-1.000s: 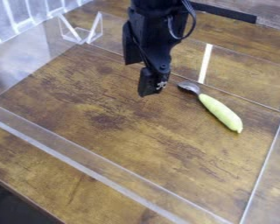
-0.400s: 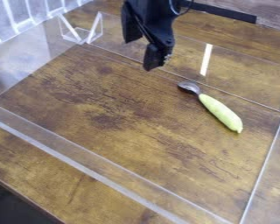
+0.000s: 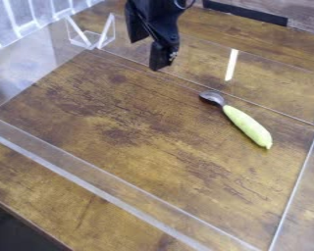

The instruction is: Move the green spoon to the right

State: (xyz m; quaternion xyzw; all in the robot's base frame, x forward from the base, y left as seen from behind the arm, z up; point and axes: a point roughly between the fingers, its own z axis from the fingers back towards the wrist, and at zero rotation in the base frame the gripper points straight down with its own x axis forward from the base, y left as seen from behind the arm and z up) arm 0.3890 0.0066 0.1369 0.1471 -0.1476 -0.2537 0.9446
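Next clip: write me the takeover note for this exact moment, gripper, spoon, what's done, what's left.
Gripper: open, empty, hanging over the far part of the table, apart from the spoon.
Green spoon: flat on the wood at the right side, metal bowl toward the gripper, handle pointing at the right wall of the clear enclosure.
Done: spoon lies free at the right; whether that is its final place I cannot tell.
Left: confirm placement; otherwise nothing is gripped.

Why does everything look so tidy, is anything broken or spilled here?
Nothing stands out. The green spoon lies flat on the wooden table, whole and unbent, slanted with its silver end toward the middle. The gripper hangs above the table's far side, apart from the spoon. No spills or cracks show.
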